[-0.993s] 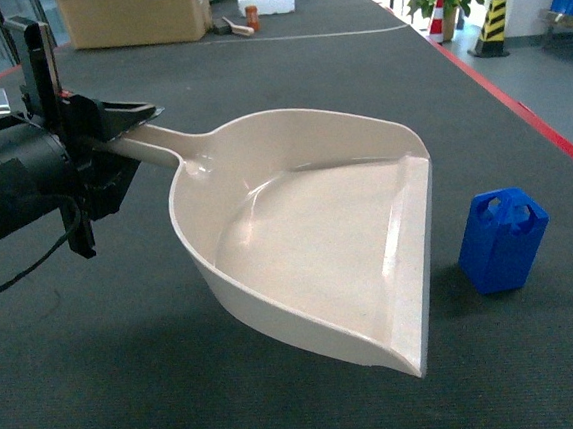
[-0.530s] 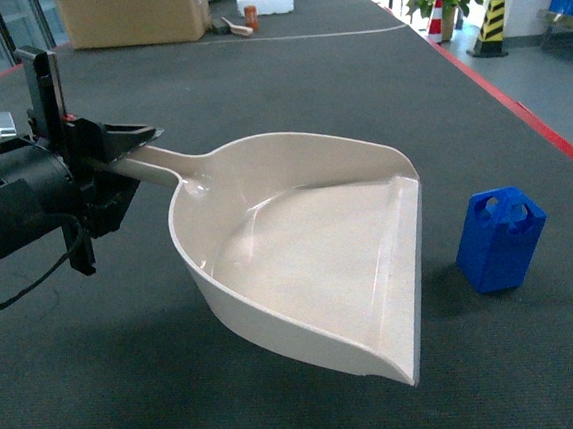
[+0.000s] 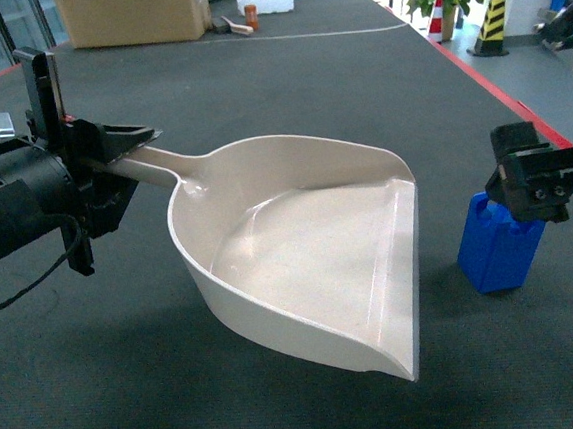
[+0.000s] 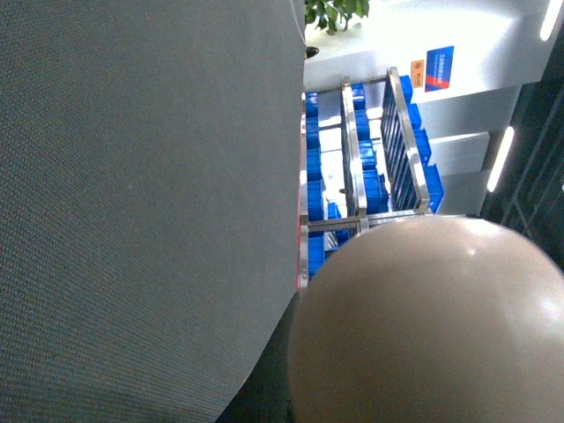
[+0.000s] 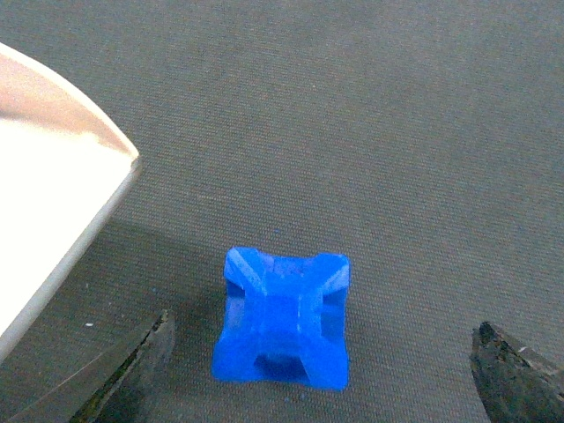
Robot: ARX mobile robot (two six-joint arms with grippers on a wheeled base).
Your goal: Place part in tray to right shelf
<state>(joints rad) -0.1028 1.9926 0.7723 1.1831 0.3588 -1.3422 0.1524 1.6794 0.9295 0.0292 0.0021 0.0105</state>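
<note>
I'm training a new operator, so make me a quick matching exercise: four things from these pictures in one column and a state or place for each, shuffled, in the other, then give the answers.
Things:
1. part
2. tray
3. left end effector
4. right end effector

States:
A. open, fingers either side of the blue block, above it
B. shut on the long handle
C. standing on the dark carpet, right of the scoop's lip
D. cream, held up, nothing inside

Pairs: 1-C, 2-D, 3-B, 4-A

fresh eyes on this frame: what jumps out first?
The big beige tray, held off the dark floor by the left end effector shut on its handle. Next, the small blue part standing on the floor off the tray's front lip, with the open right end effector poised directly above it.
</note>
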